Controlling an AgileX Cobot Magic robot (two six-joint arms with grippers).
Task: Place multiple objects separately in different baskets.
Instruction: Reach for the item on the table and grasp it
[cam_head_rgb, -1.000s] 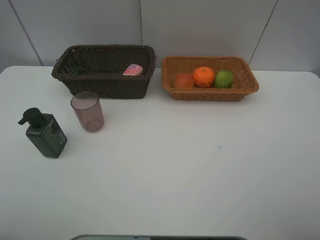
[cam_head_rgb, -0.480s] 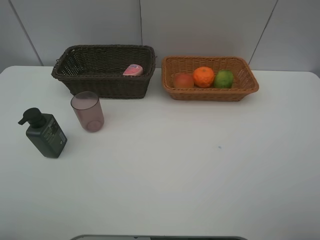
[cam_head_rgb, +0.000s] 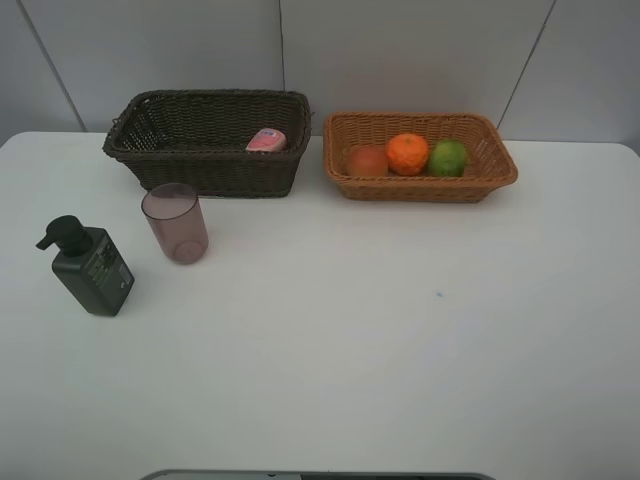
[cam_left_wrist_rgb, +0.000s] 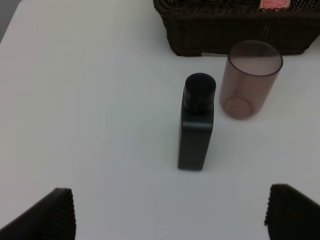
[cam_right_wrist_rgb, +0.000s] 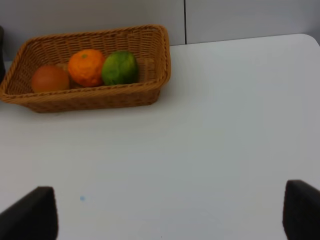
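Observation:
The orange, red-orange fruit and lime lie in the light tan basket. The pink soap-like block lies in the dark brown basket. The dark pump bottle and the mauve cup stand on the table in front of the dark basket. Neither gripper shows in the exterior high view. My left gripper is open and empty, short of the pump bottle and the cup. My right gripper is open and empty, well short of the tan basket.
The white table stretches from the baskets to the front edge. A grey panelled wall rises behind the baskets. A small dark speck marks the tabletop right of centre.

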